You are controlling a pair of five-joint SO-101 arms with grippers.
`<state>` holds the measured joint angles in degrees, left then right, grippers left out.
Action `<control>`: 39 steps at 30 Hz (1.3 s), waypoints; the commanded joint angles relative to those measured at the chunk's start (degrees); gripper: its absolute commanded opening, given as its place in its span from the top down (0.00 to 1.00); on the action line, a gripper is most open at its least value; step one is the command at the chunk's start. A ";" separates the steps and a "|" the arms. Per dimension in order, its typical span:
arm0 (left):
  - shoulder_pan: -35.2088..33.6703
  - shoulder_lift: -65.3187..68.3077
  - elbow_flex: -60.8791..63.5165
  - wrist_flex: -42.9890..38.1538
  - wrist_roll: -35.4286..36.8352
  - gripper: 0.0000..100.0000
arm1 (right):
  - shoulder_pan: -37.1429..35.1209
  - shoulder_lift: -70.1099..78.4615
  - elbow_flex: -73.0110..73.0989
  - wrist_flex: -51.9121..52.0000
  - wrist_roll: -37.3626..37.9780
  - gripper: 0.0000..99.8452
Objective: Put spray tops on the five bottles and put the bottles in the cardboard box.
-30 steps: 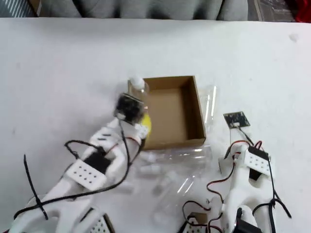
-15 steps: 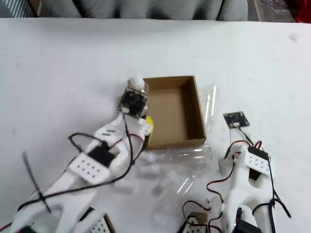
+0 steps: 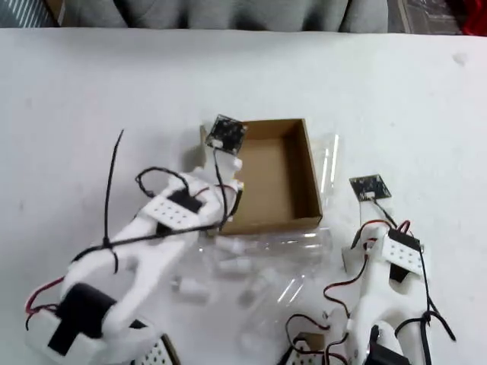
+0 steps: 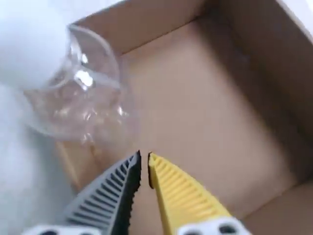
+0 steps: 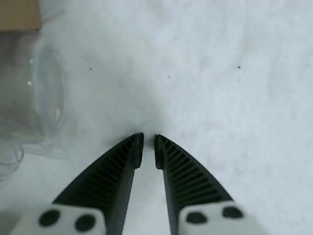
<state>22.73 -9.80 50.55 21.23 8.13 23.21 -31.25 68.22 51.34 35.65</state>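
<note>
High view shows a white table (image 3: 114,84) with an open cardboard box (image 3: 266,175) in the middle. The left arm (image 3: 163,217) comes from the near left and ends over the far left corner of the box. The right arm (image 3: 388,262) stands at the near right, apart from the box. Clear bottles lie on their sides on the table. A long bottle (image 3: 285,245) lies just beside the near wall of the box, and a second bottle (image 3: 329,160) lies just beside its right wall. Some small white pieces (image 3: 190,287) lie among the bottles on the near side; how many, I cannot tell.

In the left wrist view, the left gripper (image 4: 144,161) hangs over the brown floor of the box. Its grey finger and its yellow finger are almost together, with only a thin gap, and they hold nothing. Near it a standing bottle (image 4: 80,98) is in the corner of the box, against the wall, with a blurred white shape at its top.

In the right wrist view, the right gripper (image 5: 148,146) is over bare table, its two black fingers nearly together and holding nothing. A lying bottle (image 5: 41,93) is near it.
</note>
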 commanded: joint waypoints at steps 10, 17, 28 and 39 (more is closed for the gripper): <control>-2.95 7.52 -5.89 -6.77 0.79 0.98 | -0.57 0.04 -0.62 -0.04 0.53 0.98; -2.95 7.43 -5.89 -6.59 0.79 0.98 | -0.57 0.04 -0.62 -0.04 0.53 0.98; -2.95 2.33 -7.65 0.88 0.79 0.98 | -0.66 0.04 -0.62 -0.04 0.53 0.98; -2.68 -0.13 -18.90 26.81 0.79 0.98 | -0.75 0.04 -0.62 -0.04 0.53 0.98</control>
<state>20.44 -8.57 37.63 41.45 8.13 23.21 -31.25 68.22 51.34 35.65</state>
